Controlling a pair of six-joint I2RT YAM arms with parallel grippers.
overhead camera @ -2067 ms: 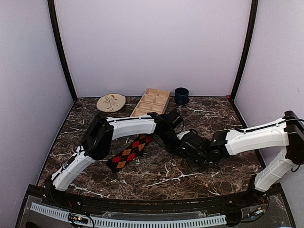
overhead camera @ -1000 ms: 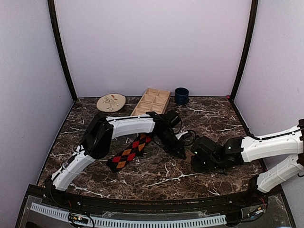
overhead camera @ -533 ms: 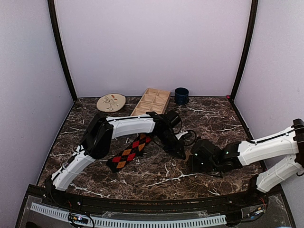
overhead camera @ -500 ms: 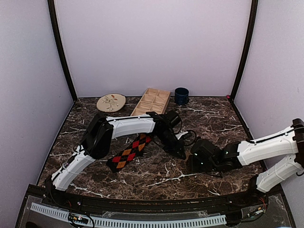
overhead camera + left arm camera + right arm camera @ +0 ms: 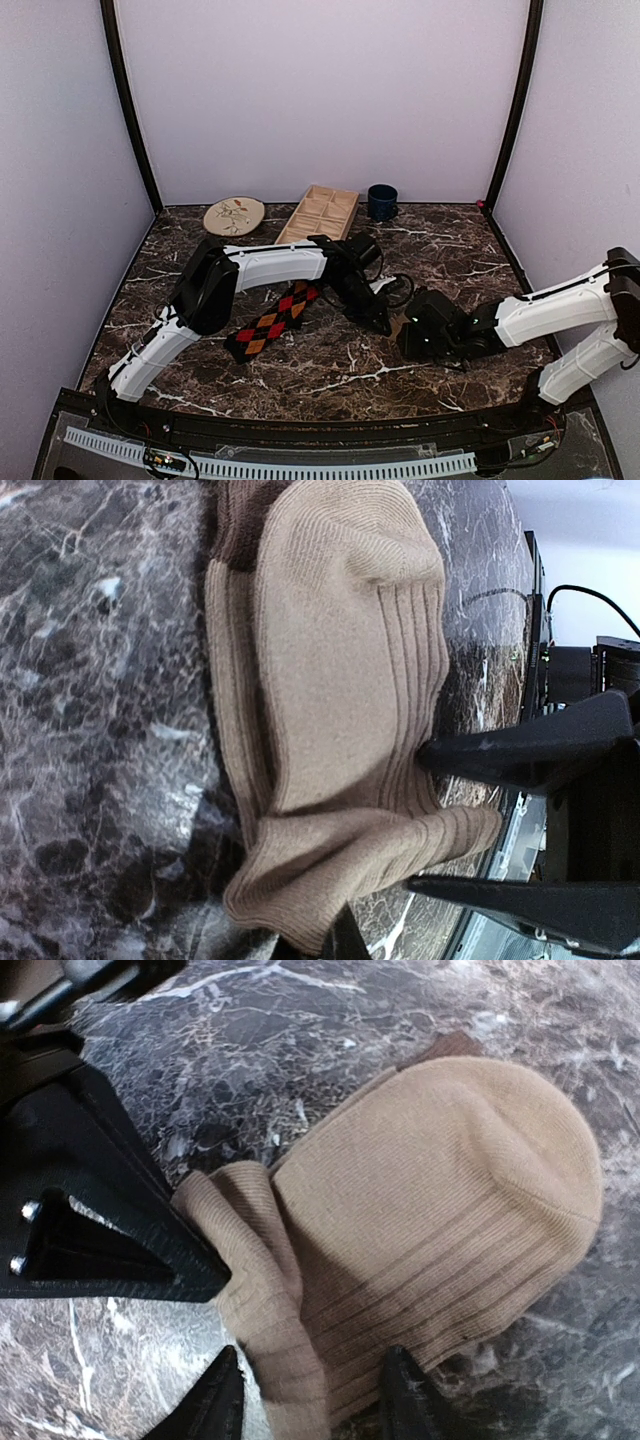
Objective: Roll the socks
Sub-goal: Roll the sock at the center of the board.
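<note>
Now left jaws pinch tan sock [image 5: 420, 1190]; right jaws half-open astride it.

I've open marble [image 5: 330, 385] along the near edge and far right. Plate [image 5: 234, 215], tray [image 5: 318, 214] and mug [image 5: 382, 202] line the back. Mid-table, the left gripper [image 5: 383, 322] pinching the tan sock [image 5: 430, 1210] crowds the right gripper [image 5: 404, 337], with the argyle sock [image 5: 270, 322] just left.

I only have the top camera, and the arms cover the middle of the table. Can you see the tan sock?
Observer: Yes. The tan sock lies flat, with its ribbed end folded over.
Operator: Does the left side hold it?
Observer: Yes, the left fingers are shut on that folded end.
Operator: And the right?
Observer: The right fingers are open, one on each side of the fold's edge.
</note>
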